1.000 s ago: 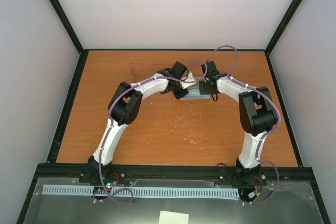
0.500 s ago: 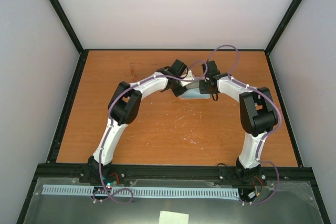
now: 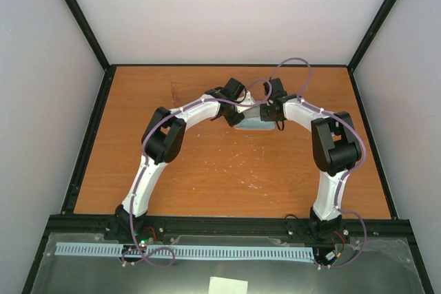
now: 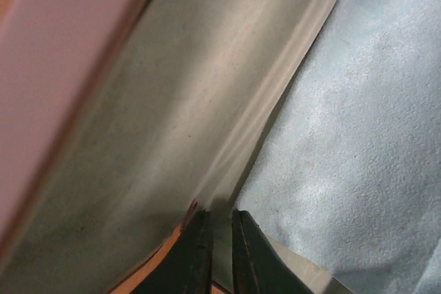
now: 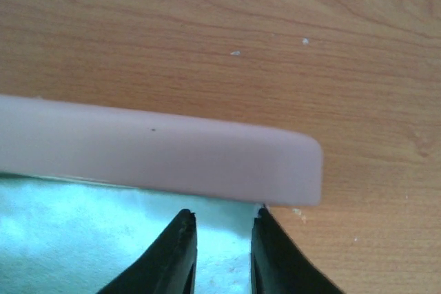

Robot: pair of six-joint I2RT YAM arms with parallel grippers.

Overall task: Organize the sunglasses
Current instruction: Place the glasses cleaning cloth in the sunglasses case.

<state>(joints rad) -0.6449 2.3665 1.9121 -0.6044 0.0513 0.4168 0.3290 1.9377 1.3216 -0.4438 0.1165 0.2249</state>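
A thin, faint mark is on the table at the far left, apart from both arms. The pink case [image 5: 158,158] lies at the far middle with its grey lining [image 4: 172,101] showing. The blue-grey cloth [image 3: 256,124] lies against it, and it also shows in the left wrist view [image 4: 358,129] and the right wrist view [image 5: 89,239]. My left gripper [image 4: 219,219] is nearly shut, just starting to open at the case's edge. My right gripper [image 5: 222,222] has its fingers a little apart over the cloth, right by the case's end corner.
The wooden table [image 3: 227,170] is ringed by a black frame with white walls behind and beside it. Purple cables loop over both wrists [image 3: 293,67]. The two arms meet closely at the case.
My left gripper has shifted slightly farther up over the case, uncovering more of the cloth. My right gripper has edged a little to the left.
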